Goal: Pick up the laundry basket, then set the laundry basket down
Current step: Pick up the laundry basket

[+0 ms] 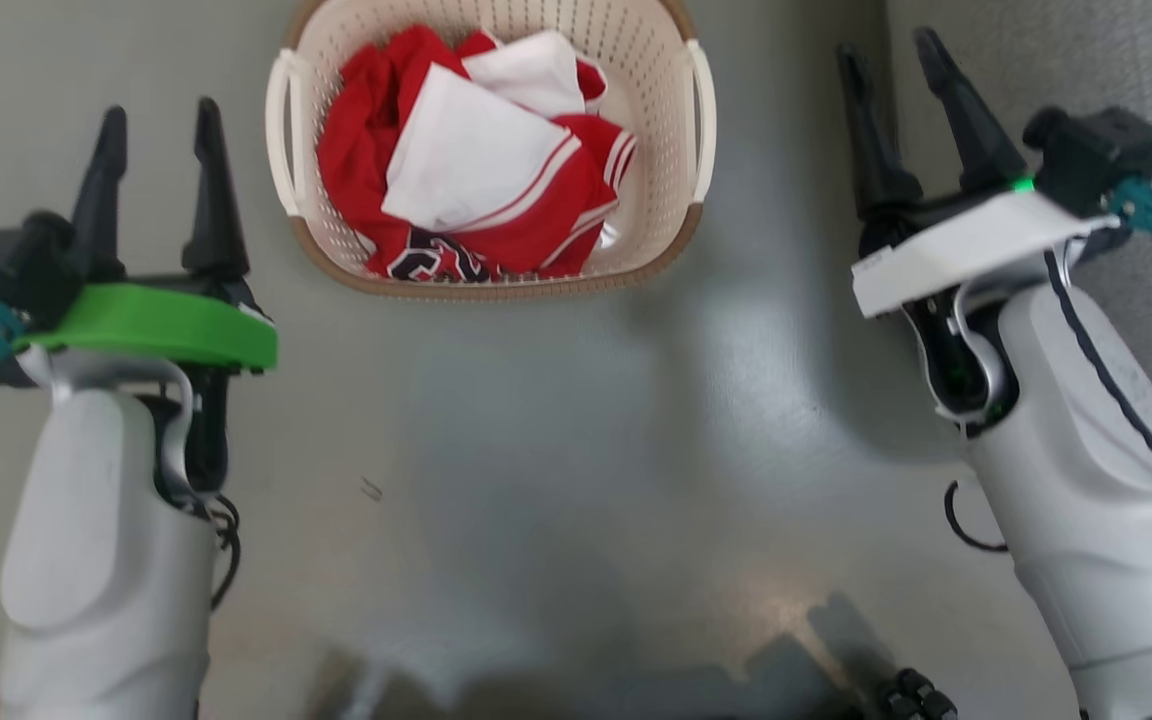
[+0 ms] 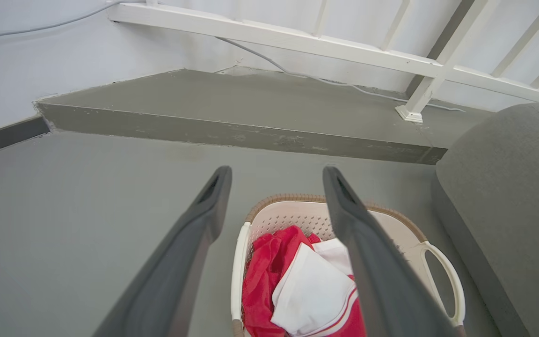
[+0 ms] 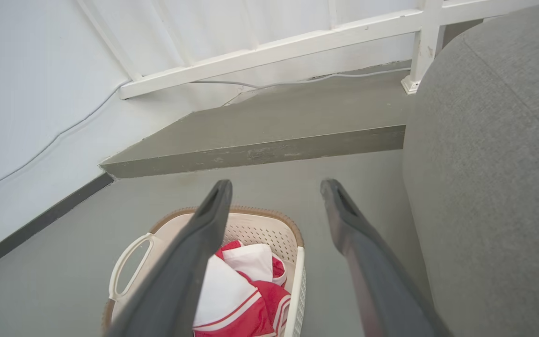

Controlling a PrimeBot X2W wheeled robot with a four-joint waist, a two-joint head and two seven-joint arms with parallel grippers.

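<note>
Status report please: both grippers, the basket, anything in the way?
Left gripper, right gripper: open, empty. Laundry basket on floor, untouched, clothes inside. Grey sofa near right gripper.

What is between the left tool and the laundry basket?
Just bare grey floor, seen in the head view; the left tool and the laundry basket stand apart.

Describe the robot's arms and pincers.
Left forearm and right forearm are pale grey rounded shells. The left pincer has two long tapering black fingers on a green plate; the right pincer has the same fingers on a white plate with a green light. Teal cable connectors sit at both wrists.
</note>
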